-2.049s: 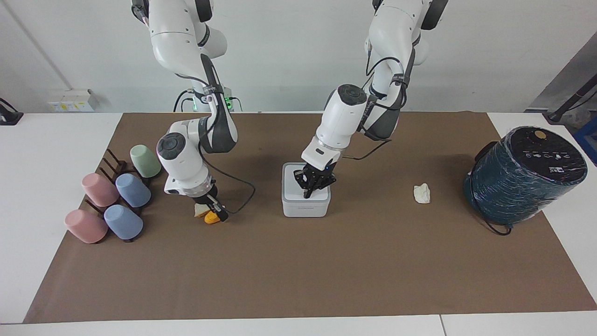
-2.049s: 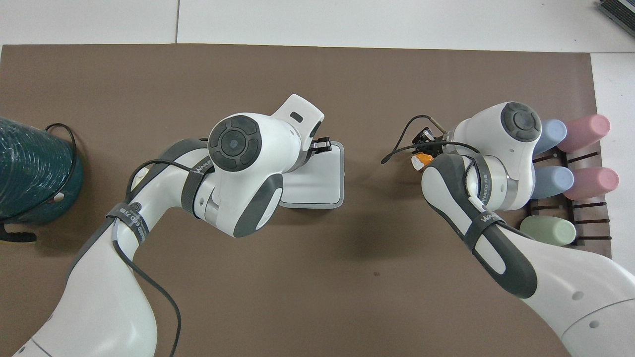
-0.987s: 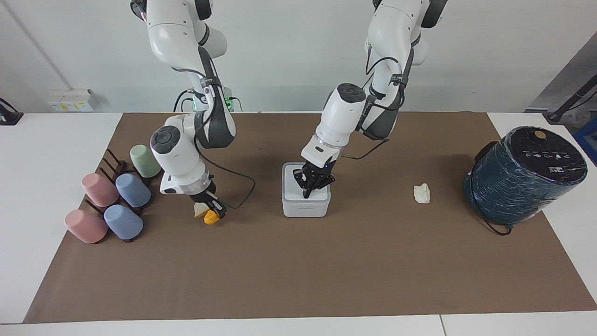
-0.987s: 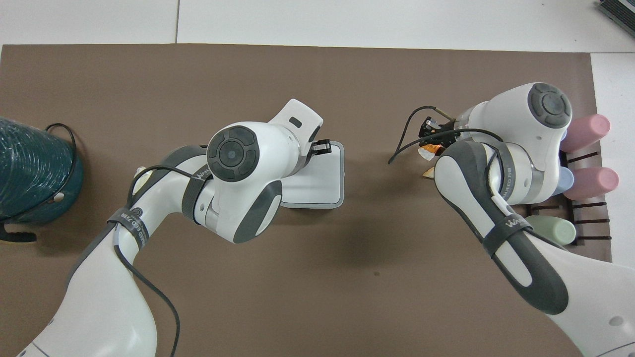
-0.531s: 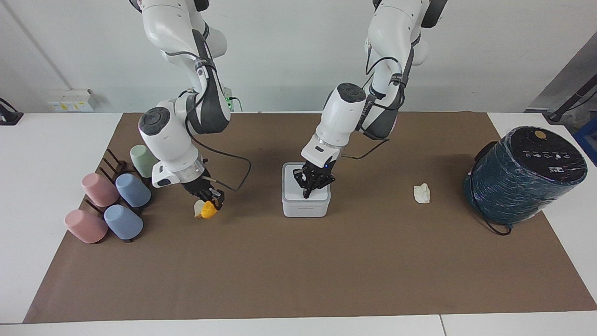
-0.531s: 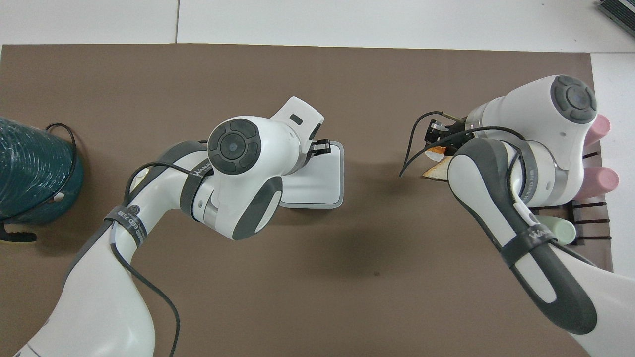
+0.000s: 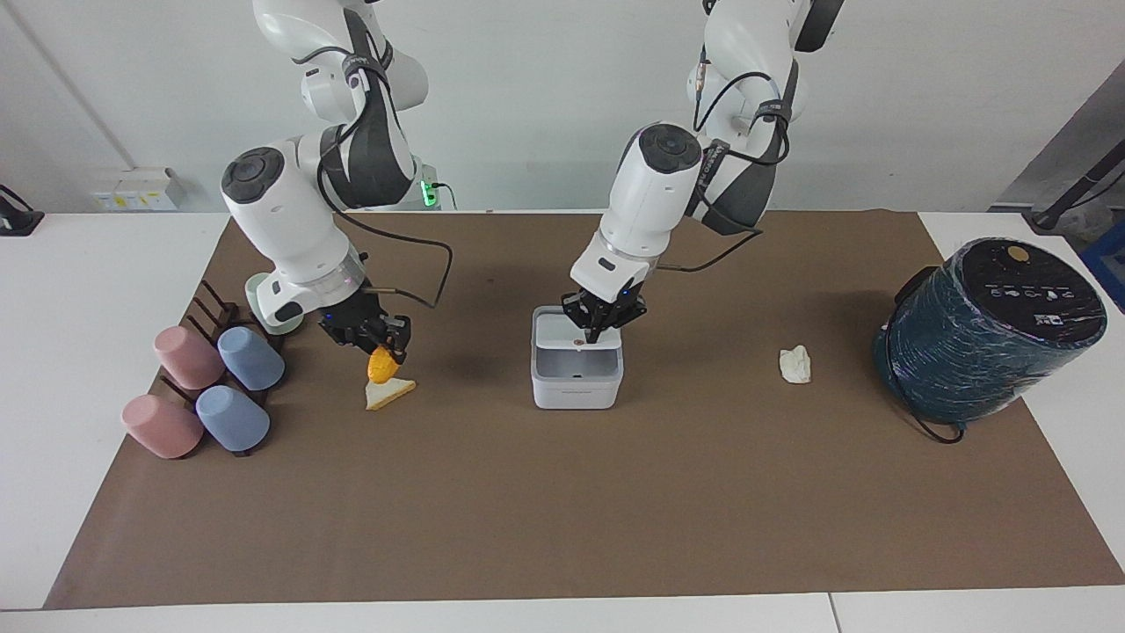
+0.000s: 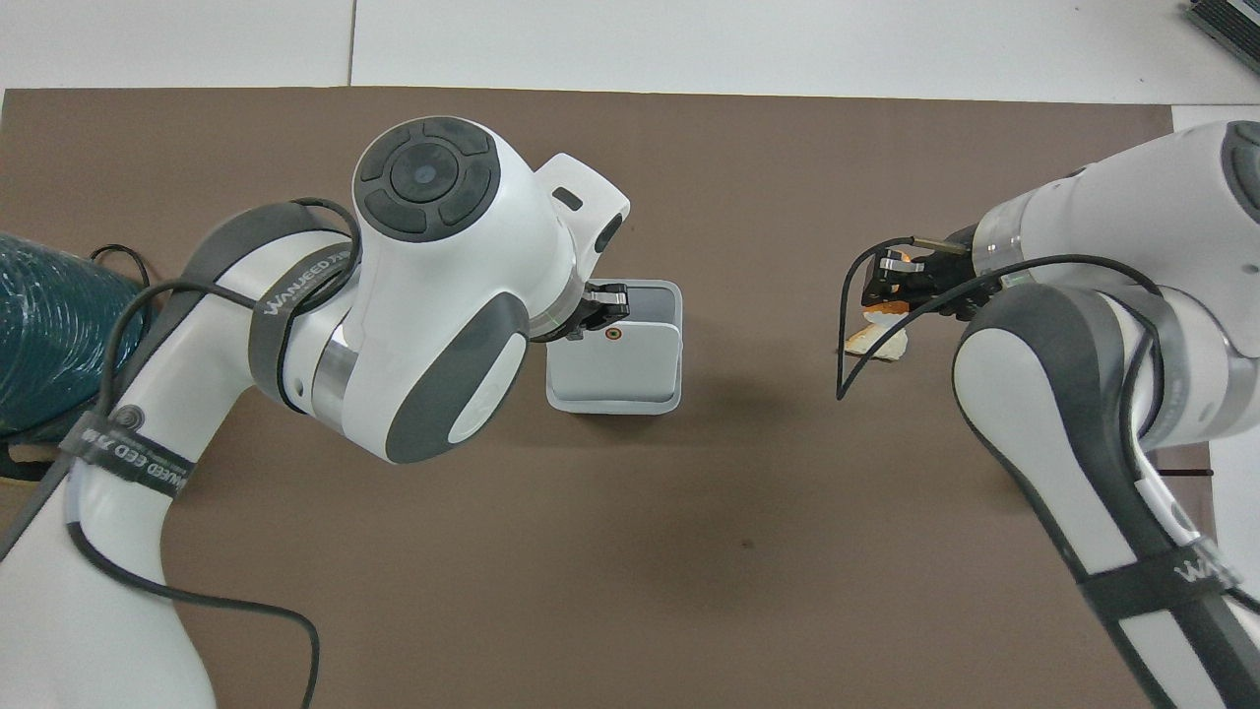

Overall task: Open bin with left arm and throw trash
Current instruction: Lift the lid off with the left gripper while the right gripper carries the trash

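Note:
The white bin (image 7: 576, 382) stands mid-mat; its lid (image 7: 560, 331) with the orange dot is tilted up and the grey inside shows. My left gripper (image 7: 603, 325) is shut on the lid's raised edge, also in the overhead view (image 8: 597, 307) over the bin (image 8: 615, 379). My right gripper (image 7: 380, 341) is shut on the orange-yellow corn piece (image 7: 381, 364) and holds it just above the bread wedge (image 7: 389, 393), which lies on the mat (image 8: 876, 340). The paper wad (image 7: 795, 363) lies toward the left arm's end.
A big dark-teal wrapped cylinder (image 7: 989, 330) with a cable stands at the left arm's end. A rack with pink (image 7: 187, 356), blue (image 7: 250, 358) and green (image 7: 262, 303) cups sits at the right arm's end. The brown mat (image 7: 562, 510) covers the table.
My left gripper has risen and swung the bin's lid up from shut. My right gripper has lifted the corn piece off the mat, leaving the bread wedge lying there.

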You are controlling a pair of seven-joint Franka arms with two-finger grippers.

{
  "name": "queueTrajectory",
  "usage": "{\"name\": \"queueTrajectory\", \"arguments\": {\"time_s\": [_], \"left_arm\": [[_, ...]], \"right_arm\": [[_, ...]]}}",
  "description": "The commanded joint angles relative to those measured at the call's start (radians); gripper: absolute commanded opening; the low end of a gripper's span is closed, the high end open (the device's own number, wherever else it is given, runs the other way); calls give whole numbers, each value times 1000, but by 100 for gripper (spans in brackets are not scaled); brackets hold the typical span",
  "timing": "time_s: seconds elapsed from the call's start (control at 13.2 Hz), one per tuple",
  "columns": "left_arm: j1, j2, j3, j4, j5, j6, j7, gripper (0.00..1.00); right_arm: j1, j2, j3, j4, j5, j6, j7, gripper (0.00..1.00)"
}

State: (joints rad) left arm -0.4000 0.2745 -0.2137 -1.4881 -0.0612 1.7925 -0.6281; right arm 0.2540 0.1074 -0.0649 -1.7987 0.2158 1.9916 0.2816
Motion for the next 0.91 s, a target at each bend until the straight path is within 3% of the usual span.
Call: {"name": "queueTrajectory", "arguments": {"time_s": [0.0, 0.15, 0.38, 0.61, 0.68, 0.83], "left_arm": [[19, -73, 8, -8, 14, -94, 8, 0], [70, -109, 8, -8, 14, -134, 62, 0], [170, -123, 8, -9, 12, -141, 216, 0], [315, -129, 7, -24, 12, -110, 474, 2], [351, -129, 11, -46, 12, -73, 522, 19], [380, -135, 13, -115, 17, 22, 544, 72]], "right_arm": [[8, -3, 30, -1, 16, 7, -13, 0], [39, -2, 36, -1, 24, 16, 29, 0], [125, 26, 40, -2, 25, 122, 195, 0], [180, 66, 42, -2, 111, 243, 292, 0], [195, 78, 42, -2, 128, 281, 324, 0], [238, 106, 42, -2, 158, 349, 379, 0]]}}
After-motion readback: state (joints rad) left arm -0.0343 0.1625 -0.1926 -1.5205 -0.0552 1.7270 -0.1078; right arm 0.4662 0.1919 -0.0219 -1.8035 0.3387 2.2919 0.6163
